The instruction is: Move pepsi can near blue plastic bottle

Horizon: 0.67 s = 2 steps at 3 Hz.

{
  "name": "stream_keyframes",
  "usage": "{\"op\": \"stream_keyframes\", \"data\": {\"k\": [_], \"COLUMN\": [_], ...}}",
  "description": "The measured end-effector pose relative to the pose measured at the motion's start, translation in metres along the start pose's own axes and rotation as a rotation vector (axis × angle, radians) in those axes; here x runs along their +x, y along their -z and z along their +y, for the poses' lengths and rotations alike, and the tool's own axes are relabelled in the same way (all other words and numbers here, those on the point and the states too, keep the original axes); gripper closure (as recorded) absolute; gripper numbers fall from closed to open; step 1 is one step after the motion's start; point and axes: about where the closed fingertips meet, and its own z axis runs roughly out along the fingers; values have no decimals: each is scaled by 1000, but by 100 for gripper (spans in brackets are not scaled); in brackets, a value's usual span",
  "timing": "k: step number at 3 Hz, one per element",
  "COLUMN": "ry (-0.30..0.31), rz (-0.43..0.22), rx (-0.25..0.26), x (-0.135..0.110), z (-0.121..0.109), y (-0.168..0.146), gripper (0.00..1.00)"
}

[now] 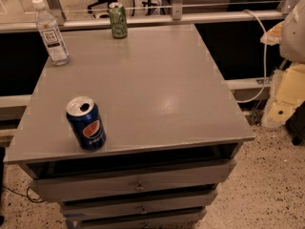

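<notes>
The pepsi can (86, 123) is dark blue with the round red-white-blue logo and an opened silver top. It stands upright near the front left corner of the grey cabinet top (152, 85). The blue plastic bottle (50, 31) is clear, with a white cap and a white label, and stands upright at the back left corner, far behind the can. My right gripper is in view. A white and cream shape (288, 61) at the right edge is part of it, well off the cabinet top.
A green can (118, 20) stands upright at the back edge, right of the bottle. The cabinet has drawers (138, 185) at the front. A rail (143, 20) runs behind it. A white cable (261, 56) hangs at the right over speckled floor.
</notes>
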Motion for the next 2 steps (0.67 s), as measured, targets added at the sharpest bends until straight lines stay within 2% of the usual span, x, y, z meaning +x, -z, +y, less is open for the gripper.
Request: {"op": "stream_keyframes", "data": {"k": [1,2], "ry": [0,-11], "rz": [0,-41], "rx": [0,-11], "x": [0,-8], "z": [0,2], "y": [0,-8], "gripper": [0,0]}}
